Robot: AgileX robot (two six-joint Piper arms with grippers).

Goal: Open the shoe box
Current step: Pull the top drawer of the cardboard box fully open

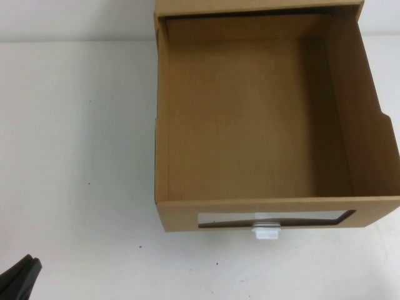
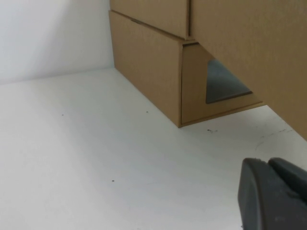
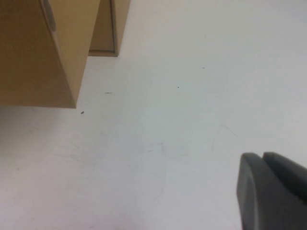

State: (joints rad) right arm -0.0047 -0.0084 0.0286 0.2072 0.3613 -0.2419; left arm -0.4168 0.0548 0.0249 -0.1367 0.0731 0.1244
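Your shoe box [image 1: 187, 215] lies centre-right, its long axis on the 12–6 line, tray already out toward 6 o'clock with the white pull tab [image 1: 265, 230] in front. Your left gripper [image 1: 19, 275], fingers together, sits at the near-left corner, with the tab at about 3 o'clock. Your right gripper [image 3: 264, 157], also closed, hangs clear of the box.

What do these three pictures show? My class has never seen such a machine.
A robot with two arms at a white table. One picture looks down from above; the others come from a camera on each wrist. On the table stands a cardboard shoe box, its drawer pulled out and empty, a white handle in front. The left gripper sits at the near left corner; the right gripper is low over bare table near the box. Both are shut, holding nothing.
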